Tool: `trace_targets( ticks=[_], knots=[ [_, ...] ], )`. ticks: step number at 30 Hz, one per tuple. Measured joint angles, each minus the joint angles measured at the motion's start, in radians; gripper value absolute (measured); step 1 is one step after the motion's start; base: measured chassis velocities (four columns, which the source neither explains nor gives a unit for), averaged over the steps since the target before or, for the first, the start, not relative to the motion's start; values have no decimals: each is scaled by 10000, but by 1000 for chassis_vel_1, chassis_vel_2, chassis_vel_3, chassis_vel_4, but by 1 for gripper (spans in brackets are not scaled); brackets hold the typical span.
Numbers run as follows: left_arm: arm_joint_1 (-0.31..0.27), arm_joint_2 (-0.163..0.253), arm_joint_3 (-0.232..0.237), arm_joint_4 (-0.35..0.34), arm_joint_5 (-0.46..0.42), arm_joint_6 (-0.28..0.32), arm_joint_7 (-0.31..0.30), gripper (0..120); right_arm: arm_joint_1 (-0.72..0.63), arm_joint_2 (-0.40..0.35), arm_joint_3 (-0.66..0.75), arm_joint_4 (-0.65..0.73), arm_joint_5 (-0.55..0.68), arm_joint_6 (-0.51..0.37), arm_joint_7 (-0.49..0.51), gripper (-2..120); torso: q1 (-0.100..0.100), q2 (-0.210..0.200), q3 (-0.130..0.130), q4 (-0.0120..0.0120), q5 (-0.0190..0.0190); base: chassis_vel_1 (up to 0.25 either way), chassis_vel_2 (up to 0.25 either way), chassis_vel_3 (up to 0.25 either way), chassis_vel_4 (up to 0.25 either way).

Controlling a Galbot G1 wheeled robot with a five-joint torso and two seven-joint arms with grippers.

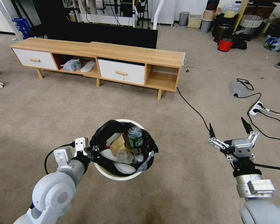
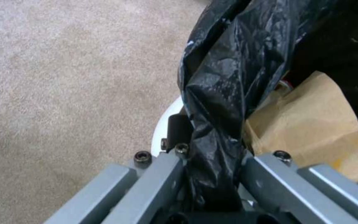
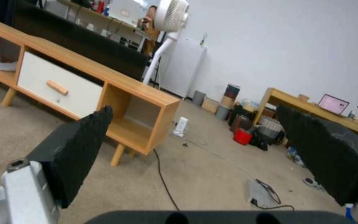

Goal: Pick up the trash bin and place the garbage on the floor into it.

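- Your left gripper [image 1: 89, 153] is clamped on the rim of the bin [image 1: 115, 174], on its left side. In the left wrist view its fingers [image 2: 162, 174] are pinched close on the folded black bag [image 2: 220, 93], with the white plastic edge just beside them.
- The bin sits in front of you, low and between the arms, apparently held just above the floor [image 1: 177, 186]; whether its base touches the carpet, you cannot tell.
- Inside lie a green-labelled bottle [image 1: 135, 140], crumpled tan paper [image 1: 118, 144] and pale crumpled pieces.
- Your right gripper [image 1: 230, 129] hangs over bare carpet well to the right, jaws wide apart and holding nothing; its black pads [image 3: 75, 152] frame the wooden cabinet [image 3: 104, 81] across the room.
- Handling, as a judgement: the bin looks light, thin-walled plastic, stiff enough at the rim but prone to tilt away from a one-sided grip as its load shifts.
- The bag film is slick and soft; a pinch on film alone may slide or tear, so keep plastic rim between the fingers.
- Keep the bin level and move slowly; the bottle stands tall near the far edge and could tip out.
- Black cables [image 1: 193, 109] cross the carpet to your right; mind them.
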State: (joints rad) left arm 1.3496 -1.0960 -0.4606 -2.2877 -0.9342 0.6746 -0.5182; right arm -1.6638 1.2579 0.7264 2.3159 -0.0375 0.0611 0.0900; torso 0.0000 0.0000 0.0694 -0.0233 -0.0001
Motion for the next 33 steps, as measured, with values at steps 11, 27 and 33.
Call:
trace_targets(
  ticks=[11, 27, 33],
  knots=[
    [-20, 9, 0, 13, 10, -12, 13, 0, -67, 121, -19, 1, -71, 81, -30, 100, 1, 1, 0, -2, 0, 0, 0, 0, 0],
    [-61, 33, 27, 93, 22, -41, 33, 0, -76, 252, -52, -73, -134, 143, -42, 100, 0, 0, 1, -1, 0, 0, 0, 0, 0],
    [-61, 40, 46, 108, 29, -54, 35, 0, -76, 284, -65, -93, -159, 167, -42, 100, 0, 0, 0, -1, 0, 0, 0, 0, 0]
  ],
)
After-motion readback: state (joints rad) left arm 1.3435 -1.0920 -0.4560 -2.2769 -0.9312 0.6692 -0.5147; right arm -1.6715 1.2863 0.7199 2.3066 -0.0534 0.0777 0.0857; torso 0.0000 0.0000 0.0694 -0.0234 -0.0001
